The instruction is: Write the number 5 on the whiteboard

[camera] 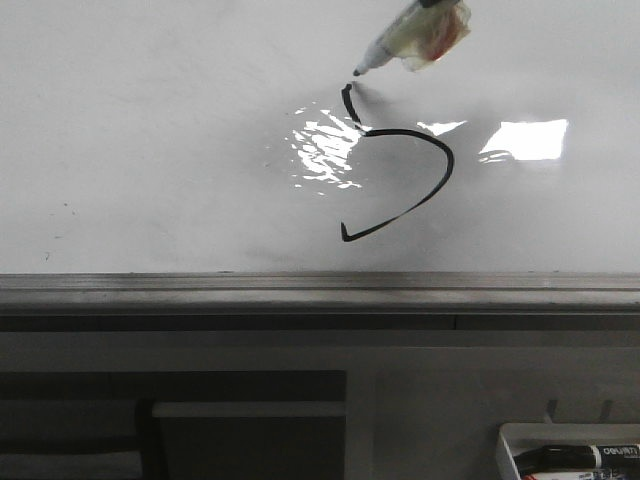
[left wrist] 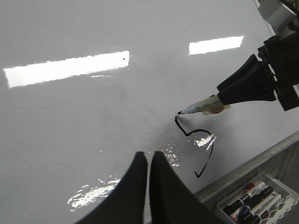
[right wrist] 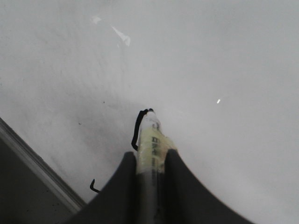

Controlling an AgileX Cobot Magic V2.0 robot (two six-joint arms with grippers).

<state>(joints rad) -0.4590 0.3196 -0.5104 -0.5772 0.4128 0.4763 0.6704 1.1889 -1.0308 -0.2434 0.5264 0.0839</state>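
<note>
The right end effector [right wrist: 150, 163] pinches a white black-tipped marker [camera: 385, 50] just above the thin black number 5 [camera: 400, 180], whose top bar is missing on the glossy white whiteboard [camera: 150, 130]. A detached bar is the risk if the tip lands off the stem. The left end effector [left wrist: 149, 161] is pressed together, empty.

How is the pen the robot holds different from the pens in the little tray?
The held marker has its cap off, tip by the number 5; the tray markers appear capped. The held marker is gripped by the right gripper and tilted; the tray markers lie flat, untouched. Both are whiteboard markers.
</note>
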